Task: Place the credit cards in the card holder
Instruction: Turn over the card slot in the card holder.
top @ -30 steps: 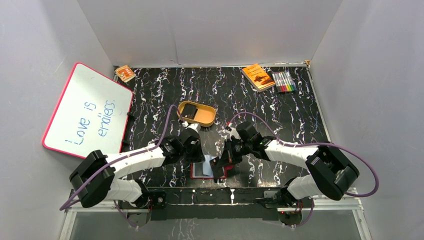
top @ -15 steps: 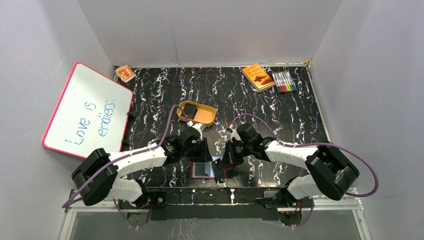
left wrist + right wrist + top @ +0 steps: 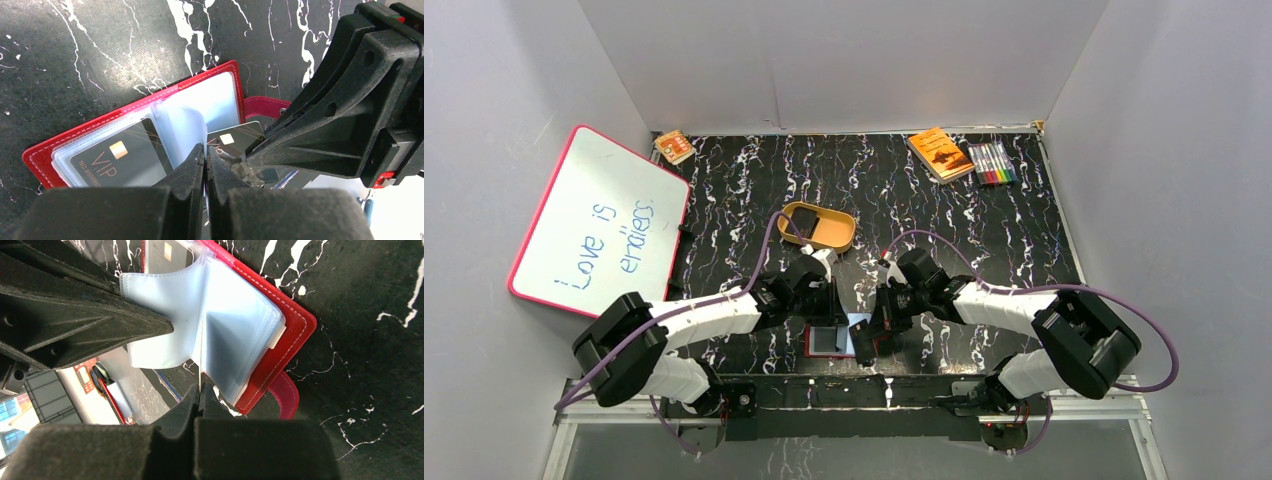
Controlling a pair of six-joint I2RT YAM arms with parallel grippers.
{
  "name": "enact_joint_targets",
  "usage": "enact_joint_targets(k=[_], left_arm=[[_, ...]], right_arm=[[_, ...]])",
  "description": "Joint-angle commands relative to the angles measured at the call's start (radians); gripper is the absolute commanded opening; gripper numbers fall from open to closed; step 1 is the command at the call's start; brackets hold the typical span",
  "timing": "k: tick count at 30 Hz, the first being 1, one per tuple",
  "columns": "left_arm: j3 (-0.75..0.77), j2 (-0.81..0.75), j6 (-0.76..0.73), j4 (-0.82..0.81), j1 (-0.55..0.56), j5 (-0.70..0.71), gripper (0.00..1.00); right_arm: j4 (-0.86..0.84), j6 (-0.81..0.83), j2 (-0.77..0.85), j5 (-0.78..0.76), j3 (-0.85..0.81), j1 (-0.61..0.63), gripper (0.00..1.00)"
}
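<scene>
The card holder (image 3: 295, 330) is red and leather-like, with pale stitching (image 3: 125, 107) at its rim; its inner pockets (image 3: 235, 325) are clear, glossy, soft plastic. Each credit card (image 3: 115, 162) is matt black with a shiny gold chip (image 3: 118, 149). The table (image 3: 100, 45) beneath the card holder is glossy black, marbled white.

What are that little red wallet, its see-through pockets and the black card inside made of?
The card holder looks like leather or an imitation: matte red, pale stitching along the edge. Its clear pockets seem soft frosted plastic, bluish, bending in loose curves. The credit card appears stiff plastic: glossy black, gold chip, printed VIP.
</scene>
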State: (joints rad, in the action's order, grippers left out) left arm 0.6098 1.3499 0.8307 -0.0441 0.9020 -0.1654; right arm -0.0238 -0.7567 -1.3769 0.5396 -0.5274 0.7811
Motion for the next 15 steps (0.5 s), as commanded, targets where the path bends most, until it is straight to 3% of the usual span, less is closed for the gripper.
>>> enact_joint_targets(k=[1,7,15], left_arm=[[0.005,-0.036,-0.003,0.064,-0.004,0.034,0.00],[0.019,-0.087,-0.004,0.238,-0.002,0.214,0.02],[-0.001,-0.117,0.025,0.319,-0.004,0.318,0.02]], right_arm=[[0.000,0.005,0.005,-0.006,-0.003,0.006,0.00],[-0.003,0.005,0.014,-0.001,-0.010,0.006,0.00],[-0.060,-0.008,0.002,0.034,-0.022,0.006,0.00]])
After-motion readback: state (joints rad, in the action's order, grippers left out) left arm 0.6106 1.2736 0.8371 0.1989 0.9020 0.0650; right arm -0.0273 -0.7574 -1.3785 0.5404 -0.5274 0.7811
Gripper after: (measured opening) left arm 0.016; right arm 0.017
